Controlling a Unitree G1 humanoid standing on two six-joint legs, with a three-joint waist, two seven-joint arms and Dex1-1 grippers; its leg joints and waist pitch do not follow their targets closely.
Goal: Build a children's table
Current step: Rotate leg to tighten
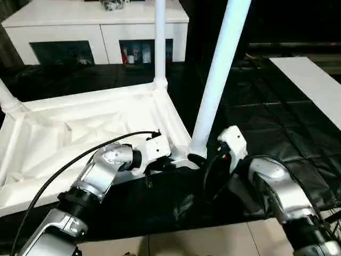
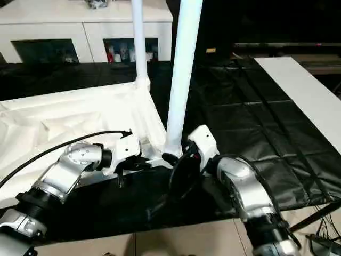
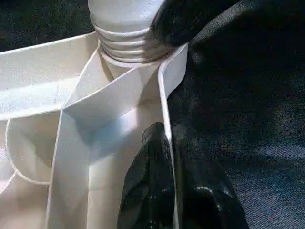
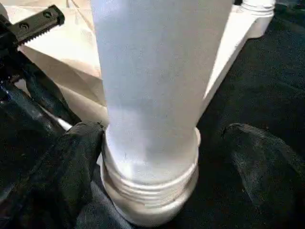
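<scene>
The white tabletop (image 1: 80, 128) lies upside down on a black mat, ribbed underside up. Three white legs stand in its corner sockets: one at the near right corner (image 1: 218, 80), one at the far right corner (image 1: 160, 42), and one at the left edge (image 1: 6, 98). My left gripper (image 3: 167, 138) is shut on the tabletop's rim just beside the near right leg, one finger on each side of the wall. My right gripper (image 4: 167, 152) is open around that leg's ribbed base (image 4: 152, 191). One finger (image 4: 76, 162) lies against the base and the other finger (image 4: 257, 157) stands apart.
A white cabinet with dark glass doors (image 1: 101, 26) stands behind the tabletop. A flat white board (image 1: 314, 85) lies on the black mat (image 1: 266, 122) at the right. Light floor tiles (image 1: 202, 240) run along the front edge. A black cable (image 1: 64, 170) arcs over my left forearm.
</scene>
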